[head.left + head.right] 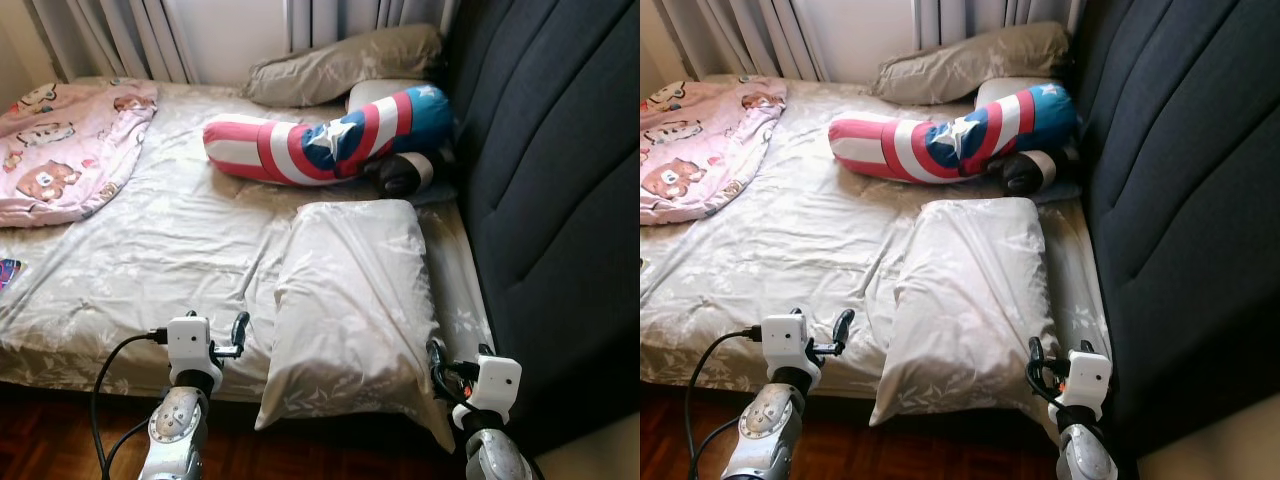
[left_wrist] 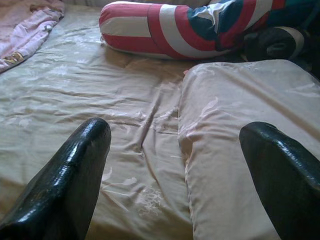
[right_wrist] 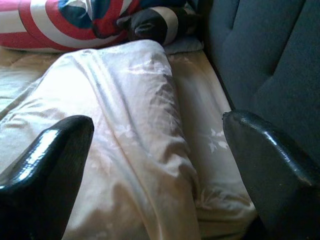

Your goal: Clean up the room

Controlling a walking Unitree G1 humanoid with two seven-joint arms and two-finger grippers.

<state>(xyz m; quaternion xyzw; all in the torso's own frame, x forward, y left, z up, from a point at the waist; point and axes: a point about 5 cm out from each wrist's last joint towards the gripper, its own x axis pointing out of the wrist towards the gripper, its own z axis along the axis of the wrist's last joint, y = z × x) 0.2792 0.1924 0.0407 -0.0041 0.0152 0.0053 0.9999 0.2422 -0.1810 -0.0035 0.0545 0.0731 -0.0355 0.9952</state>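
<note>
A bed with a beige flower-patterned sheet point(image 1: 180, 240) lies in front of the robot, and a dark blue padded headboard point(image 1: 560, 180) stands along its right side. A large beige pillow in the same flower-patterned cloth point(image 1: 350, 300) lies at the near right part of the bed, just beside the headboard, and its near end hangs a little over the bed edge above the dark wooden floor point(image 1: 60, 440). Farther away, a long round bolster with red, white and blue rings and a white star point(image 1: 330, 135) lies across the bed, touching the far end of the big pillow or almost so. A small black and white cushion point(image 1: 405, 172) is pressed between the bolster and the headboard. Behind them a grey-brown pillow point(image 1: 345, 62) leans at the far edge under the grey curtains point(image 1: 130, 35). A pink blanket with cartoon bear pictures point(image 1: 65, 145) is bunched at the far left.

The left gripper point(image 1: 238, 335) is held low at the near edge of the bed, just left of the big pillow; in the left wrist view its two black fingers point(image 2: 70, 185) stand wide apart with nothing between them. The right gripper point(image 1: 437, 368) is at the near right corner of the big pillow, close to the headboard; its fingers point(image 3: 45, 170) are also spread wide and hold nothing, with the pillow lying in front of them.
</note>
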